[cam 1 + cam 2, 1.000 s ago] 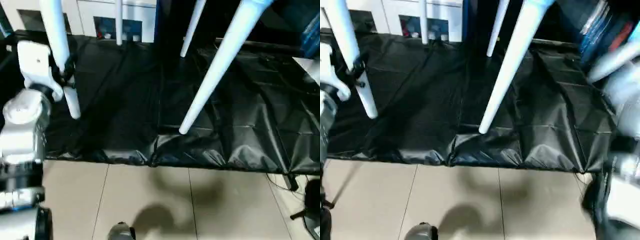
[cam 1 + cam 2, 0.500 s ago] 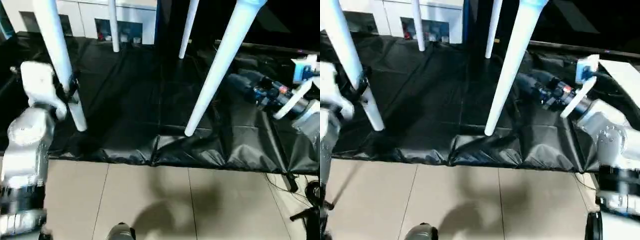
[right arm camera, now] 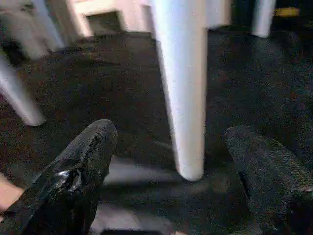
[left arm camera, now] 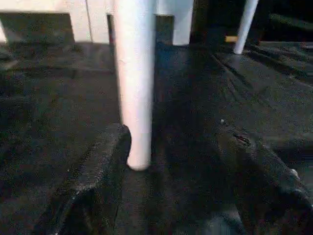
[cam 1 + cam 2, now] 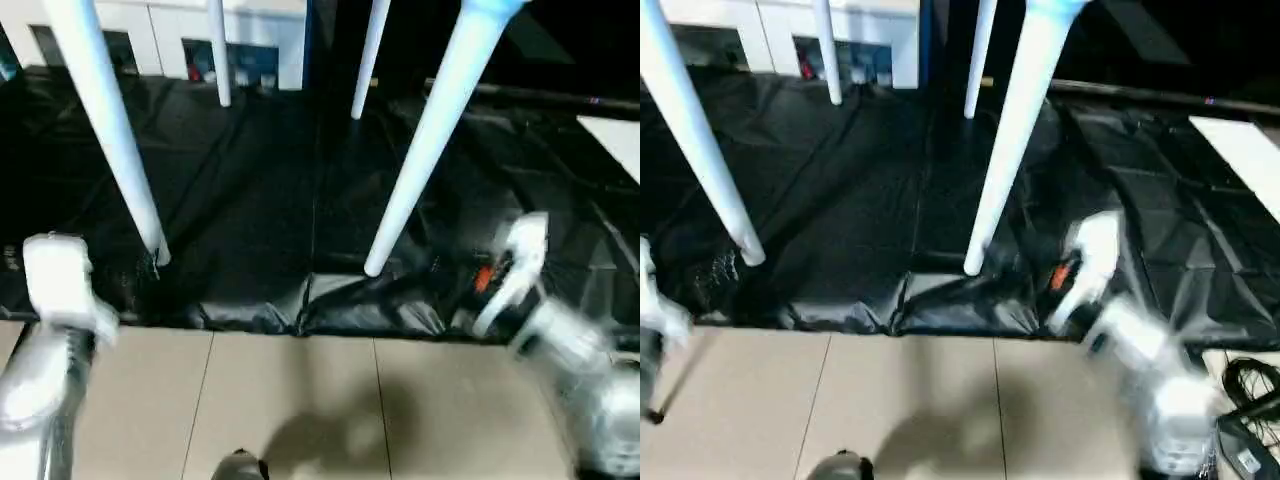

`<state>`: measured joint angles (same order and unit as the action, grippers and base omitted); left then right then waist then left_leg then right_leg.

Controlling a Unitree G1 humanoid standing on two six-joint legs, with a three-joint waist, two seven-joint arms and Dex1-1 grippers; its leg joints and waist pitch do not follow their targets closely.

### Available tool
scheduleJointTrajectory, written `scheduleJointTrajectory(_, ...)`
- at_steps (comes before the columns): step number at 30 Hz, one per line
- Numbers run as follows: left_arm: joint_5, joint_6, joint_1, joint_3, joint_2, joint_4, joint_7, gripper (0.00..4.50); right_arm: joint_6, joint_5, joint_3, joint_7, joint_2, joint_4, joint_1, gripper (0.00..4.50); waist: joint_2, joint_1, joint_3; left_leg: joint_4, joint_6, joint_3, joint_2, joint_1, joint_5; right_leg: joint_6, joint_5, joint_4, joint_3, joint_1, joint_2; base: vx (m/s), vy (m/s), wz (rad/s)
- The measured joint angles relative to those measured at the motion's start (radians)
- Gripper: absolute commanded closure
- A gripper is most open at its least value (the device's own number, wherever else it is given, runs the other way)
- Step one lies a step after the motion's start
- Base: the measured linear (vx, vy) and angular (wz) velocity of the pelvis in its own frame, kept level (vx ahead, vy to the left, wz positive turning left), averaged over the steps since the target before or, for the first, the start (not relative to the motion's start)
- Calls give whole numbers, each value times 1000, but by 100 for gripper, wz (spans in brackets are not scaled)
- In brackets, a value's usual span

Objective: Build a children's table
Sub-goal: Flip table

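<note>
The children's table stands on its white legs on a black sheet (image 5: 250, 200); its top is out of view above. The near left leg (image 5: 110, 130) has its foot on the sheet, and my left gripper (image 4: 181, 156) is open just in front of it, one finger (image 4: 105, 161) close beside the foot (image 4: 138, 164) without gripping. The near right leg (image 5: 425, 140) slants down to the sheet's front fold. My right gripper (image 3: 172, 134) is open, its fingers apart on either side of that leg (image 3: 183, 88), not touching it. Two far legs (image 5: 218, 50) (image 5: 368, 55) stand at the back.
Beige floor tiles (image 5: 290, 400) run in front of the sheet's crumpled front edge. A white cabinet (image 5: 250, 40) stands behind the table. A flat white board (image 5: 615, 140) lies at the right. Black cables (image 5: 1250, 385) lie on the floor at the lower right.
My left gripper has let go of the near left leg, opened and drawn back toward me. My right arm has swung in from the right to the near right leg.
</note>
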<state>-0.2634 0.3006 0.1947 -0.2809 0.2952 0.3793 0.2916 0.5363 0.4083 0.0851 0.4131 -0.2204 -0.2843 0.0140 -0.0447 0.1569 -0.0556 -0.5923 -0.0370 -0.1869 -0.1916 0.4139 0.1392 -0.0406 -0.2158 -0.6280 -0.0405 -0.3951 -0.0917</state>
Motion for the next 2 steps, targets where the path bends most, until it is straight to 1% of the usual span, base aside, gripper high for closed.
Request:
scheduleJointTrajectory(1,-2,15,37,14,-13,41,-11,127,-3,-26,-17,-22,-2,-26,-34,48,0,-2,0,1,0,1,0,-2,0,0,0,4,0,2,0,0,0,0)
scheduleJointTrajectory(2,-1,25,68,29,-26,72,-18,127,-5,-46,-32,-35,-3,-42,-68,48,0,-6,1,3,0,2,1,-6,0,0,0,10,-1,7,0,0,0,0)
